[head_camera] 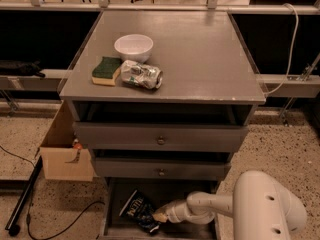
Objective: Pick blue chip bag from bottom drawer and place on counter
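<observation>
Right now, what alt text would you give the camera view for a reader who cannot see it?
A robot arm's gripper reaches into the open bottom drawer, right at the edge of a blue chip bag lying there. On the counter above sit a white bowl, a green-and-yellow sponge and a crushed can.

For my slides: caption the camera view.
Tool at the blue chip bag in the bottom drawer; can, bowl, sponge on counter.
</observation>
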Tool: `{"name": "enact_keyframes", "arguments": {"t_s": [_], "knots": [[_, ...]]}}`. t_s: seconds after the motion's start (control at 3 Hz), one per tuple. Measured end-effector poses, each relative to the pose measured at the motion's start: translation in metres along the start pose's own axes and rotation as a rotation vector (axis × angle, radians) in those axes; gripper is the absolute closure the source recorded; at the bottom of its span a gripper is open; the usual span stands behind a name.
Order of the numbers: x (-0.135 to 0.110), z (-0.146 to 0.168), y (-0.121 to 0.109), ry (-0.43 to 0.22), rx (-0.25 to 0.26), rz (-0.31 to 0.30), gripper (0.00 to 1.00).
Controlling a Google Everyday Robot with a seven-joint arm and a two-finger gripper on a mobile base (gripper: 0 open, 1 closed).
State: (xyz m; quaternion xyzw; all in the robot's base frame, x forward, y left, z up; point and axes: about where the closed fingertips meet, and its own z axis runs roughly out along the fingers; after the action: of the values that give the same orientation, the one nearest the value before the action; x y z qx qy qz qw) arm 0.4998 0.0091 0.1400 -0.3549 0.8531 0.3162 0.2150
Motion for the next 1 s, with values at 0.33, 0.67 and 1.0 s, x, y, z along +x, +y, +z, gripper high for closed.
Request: {"name": "enact_keyframes", "arguments": {"t_s": [0.33,0.67,1.0], "knots": [[-0.006,-0.002,-0.002,0.024,-0.007,0.010,1.00],[-0.018,-0.028,-0.011,0.048,0.028,0.006,1.00],[-0.029,-0.102,-0.008,0.049,0.076,-0.043,1.00]]}}
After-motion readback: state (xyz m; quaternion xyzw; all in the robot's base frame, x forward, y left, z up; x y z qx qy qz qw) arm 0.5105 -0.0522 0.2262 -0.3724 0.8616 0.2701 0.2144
